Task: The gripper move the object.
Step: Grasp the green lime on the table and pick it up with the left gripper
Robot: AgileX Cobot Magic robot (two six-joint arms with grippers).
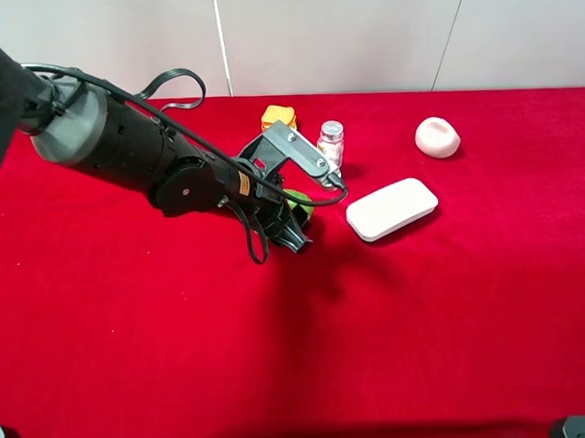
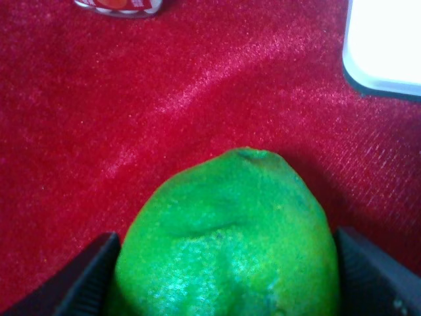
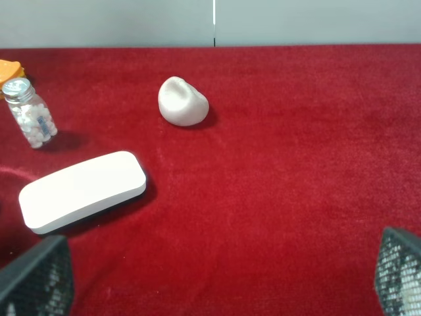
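Note:
The green lime [image 2: 230, 243] sits between my left gripper's two dark fingers [image 2: 85, 283], which press on its sides. In the exterior high view only a sliver of the lime [image 1: 301, 201] shows beside the left gripper [image 1: 295, 222], low over the red cloth near the centre. I cannot tell whether the lime rests on the cloth or hangs just above it. My right gripper [image 3: 217, 276] is open and empty, with only its fingertips [image 3: 33, 280] showing. The right arm is out of the exterior high view.
A white flat rounded block [image 1: 392, 208] lies just right of the lime. A pale pink lump [image 1: 437, 137] sits at the back right. A small pill bottle [image 1: 331, 144] and an orange-yellow object [image 1: 278, 117] stand behind the left gripper. Red cloth [image 1: 133, 330] covers the table.

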